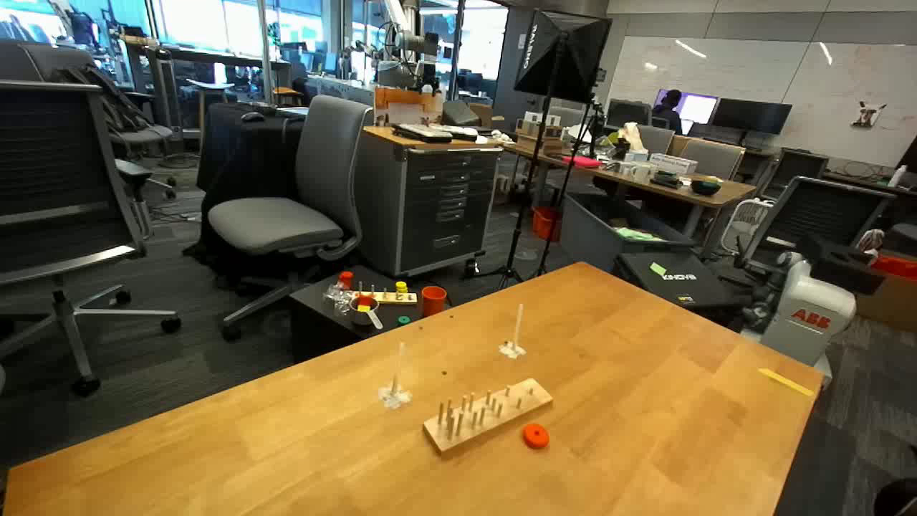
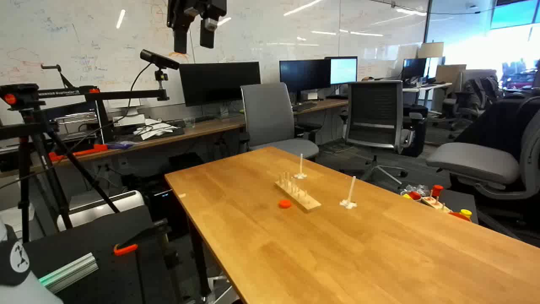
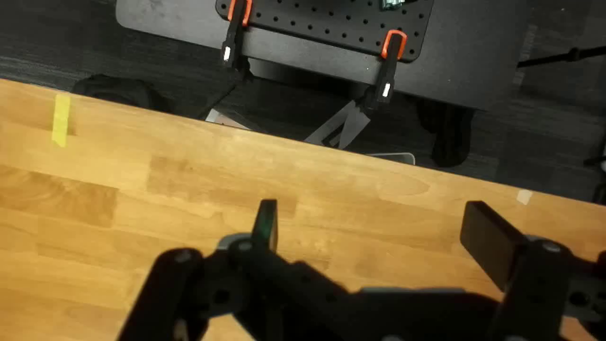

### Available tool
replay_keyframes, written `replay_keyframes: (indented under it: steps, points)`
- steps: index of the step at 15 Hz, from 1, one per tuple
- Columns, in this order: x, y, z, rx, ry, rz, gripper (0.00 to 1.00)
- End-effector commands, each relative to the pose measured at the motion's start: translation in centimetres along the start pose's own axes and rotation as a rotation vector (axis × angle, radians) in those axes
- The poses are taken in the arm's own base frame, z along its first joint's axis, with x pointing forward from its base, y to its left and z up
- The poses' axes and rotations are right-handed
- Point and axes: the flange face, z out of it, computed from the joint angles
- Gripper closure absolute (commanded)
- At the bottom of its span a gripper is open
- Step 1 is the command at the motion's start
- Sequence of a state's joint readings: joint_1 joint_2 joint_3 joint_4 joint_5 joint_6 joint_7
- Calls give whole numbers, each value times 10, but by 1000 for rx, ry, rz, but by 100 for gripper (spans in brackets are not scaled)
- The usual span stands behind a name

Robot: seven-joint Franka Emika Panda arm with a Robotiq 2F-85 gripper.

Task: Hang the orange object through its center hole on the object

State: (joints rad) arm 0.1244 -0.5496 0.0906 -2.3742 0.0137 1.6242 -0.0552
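A flat orange disc (image 1: 536, 437) with a center hole lies on the table; it also shows in an exterior view (image 2: 284, 204). Right beside it lies a light wooden board (image 1: 526, 408) with rows of short upright pegs, seen too in an exterior view (image 2: 310, 204). Two tall thin upright rods, a nearer one (image 1: 400, 367) and a farther one (image 1: 518, 326), are fixed to the table by white tape. My gripper (image 2: 194, 45) is high up, well away from the disc. In the wrist view my gripper (image 3: 369, 208) is open and empty; disc, board and rods are out of that view.
The wooden table (image 1: 680, 401) ends at a black mount table (image 3: 473, 71) with orange clamps (image 3: 394, 45). A low dark side table (image 1: 315, 322) holds an orange cup (image 1: 433, 301) and a small peg board. A white machine part (image 1: 824, 301) marked ABB stands past the table edge.
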Motion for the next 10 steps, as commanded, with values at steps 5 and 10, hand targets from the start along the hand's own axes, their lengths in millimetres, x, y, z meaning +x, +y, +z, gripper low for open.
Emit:
replay_keyframes:
  steps: [5, 10]
  points:
    - [5, 3, -1, -33, 39, 18, 0]
    - [76, 49, 54, -18, 124, 233, 0]
